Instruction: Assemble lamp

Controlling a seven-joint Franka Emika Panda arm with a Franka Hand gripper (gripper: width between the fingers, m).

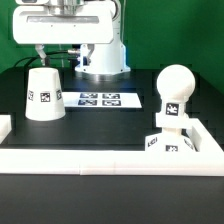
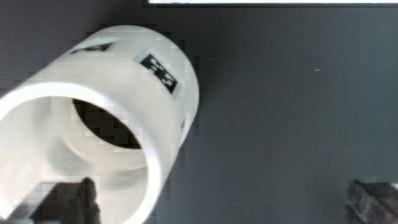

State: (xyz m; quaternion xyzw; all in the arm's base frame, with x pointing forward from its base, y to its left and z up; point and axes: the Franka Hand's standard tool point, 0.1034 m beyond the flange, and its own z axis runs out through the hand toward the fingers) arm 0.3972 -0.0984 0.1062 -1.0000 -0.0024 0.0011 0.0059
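You have three white plastic lamp parts on a matte black table (image 1: pixel 110 130). The shade (image 1: pixel 43 94) is a smooth truncated cone standing wide end down on the exterior view's left, a square black-and-white tag on its side. In the wrist view the shade (image 2: pixel 107 120) shows its hollow, white inside and a thin rounded rim, with tags on its outer wall.

On the exterior view's right the bulb (image 1: pixel 174 95) has a glossy round head on a narrower tagged neck. It stands upright in the base (image 1: pixel 168 143), a small many-sided block with tags on its faces. The base sits against the inner corner of a low white rail (image 1: pixel 100 158) that edges the table's near and right sides.

The marker board (image 1: pixel 100 99) lies flat between shade and bulb, further back, in front of the robot body (image 1: pixel 102 55).

Your gripper (image 1: pixel 51 60) hangs just above the shade. In the wrist view its dark fingers (image 2: pixel 68 203) stand wide apart, one over the shade's open top, the other well clear over bare table, holding nothing.
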